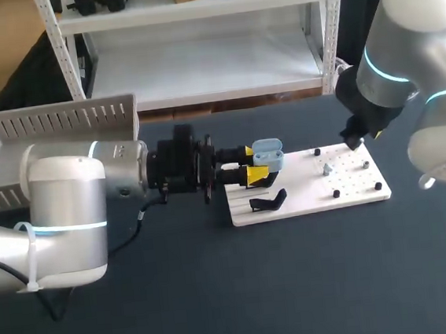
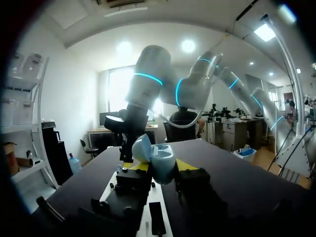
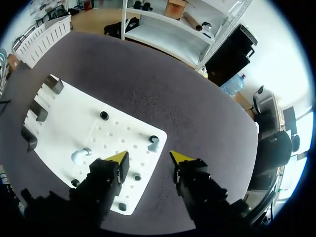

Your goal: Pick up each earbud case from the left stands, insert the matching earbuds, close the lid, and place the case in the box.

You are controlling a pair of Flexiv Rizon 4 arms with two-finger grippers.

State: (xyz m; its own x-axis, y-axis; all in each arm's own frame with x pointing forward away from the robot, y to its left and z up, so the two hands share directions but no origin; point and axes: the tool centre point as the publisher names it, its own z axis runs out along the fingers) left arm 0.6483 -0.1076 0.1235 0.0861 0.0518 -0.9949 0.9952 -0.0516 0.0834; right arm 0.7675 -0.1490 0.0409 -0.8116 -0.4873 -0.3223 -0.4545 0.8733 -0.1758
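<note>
Your left jaws grip the earbud case [image 1: 268, 156], lid open, at frame centre, presumably for loading. Your right jaws hang open over an earbud [image 3: 154, 144] on the board [image 1: 305, 195].

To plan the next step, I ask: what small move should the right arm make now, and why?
Probably lower the right gripper onto the light blue earbud just ahead of it. It is open above the white board, and the left gripper holds the blue case with its lid open.
</note>
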